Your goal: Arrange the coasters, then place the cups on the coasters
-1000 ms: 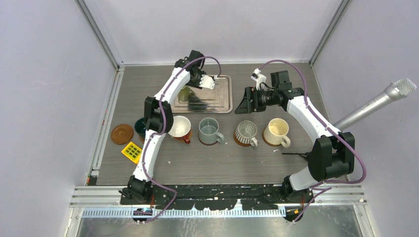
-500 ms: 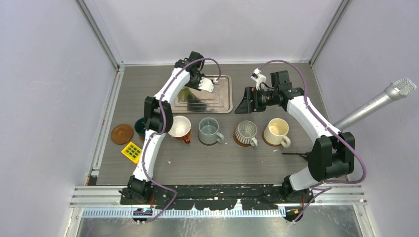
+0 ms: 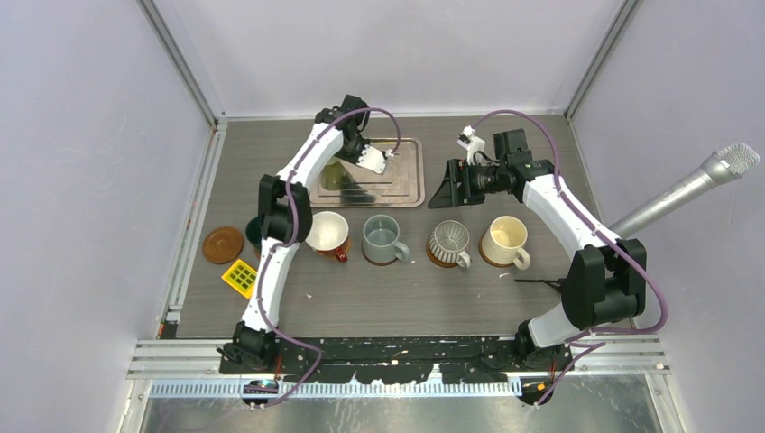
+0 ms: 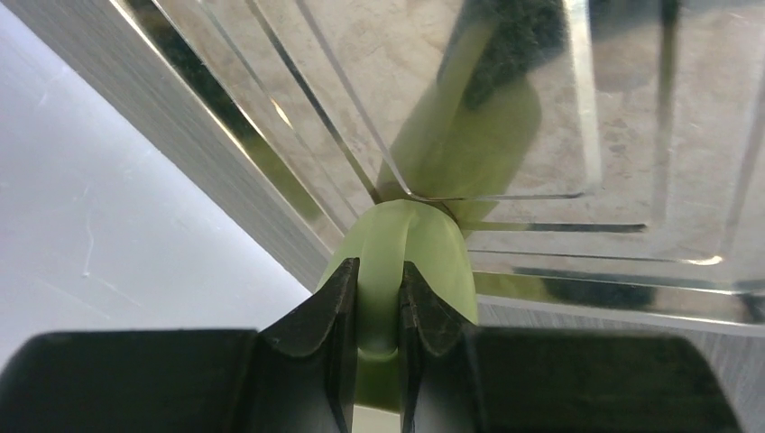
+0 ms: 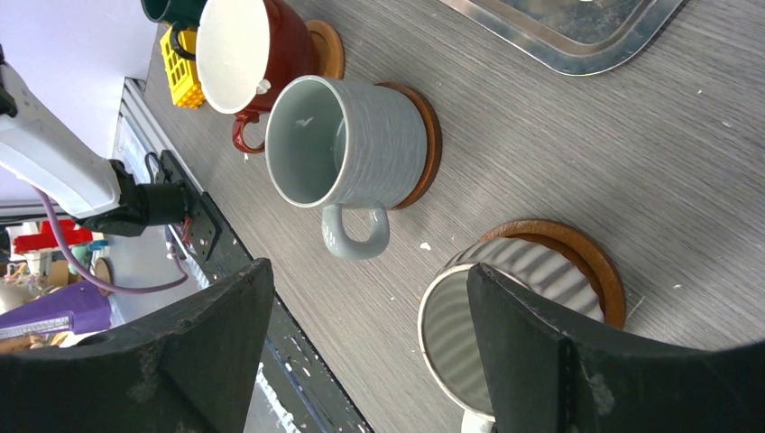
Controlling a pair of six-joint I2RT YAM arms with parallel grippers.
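My left claw [image 4: 374, 271] is clamping tight on the pale green cup [image 4: 433, 257]. The left wrist camera is showing both fingers pinching a green edge of it over the silver tray [image 4: 631, 171], though rim or handle, I can't tell. From above, my own wrist is hiding most of that cup, up at twelve o'clock on the worktop [image 3: 469, 289].

My right claw [image 3: 442, 191] is hanging wide open with nothing in it, just at three o'clock of the tray. Its wrist camera is giving me, far more plainly than the overhead, the brown coasters [image 5: 431, 144] peeking out under the red cup [image 5: 262, 54], the grey-blue cup [image 5: 361, 144] and the ribbed cup [image 5: 541, 280]. Only the overhead is catching the bare coaster [image 3: 222, 244] lying at nine o'clock, beside the dark green cup [image 3: 255, 233].
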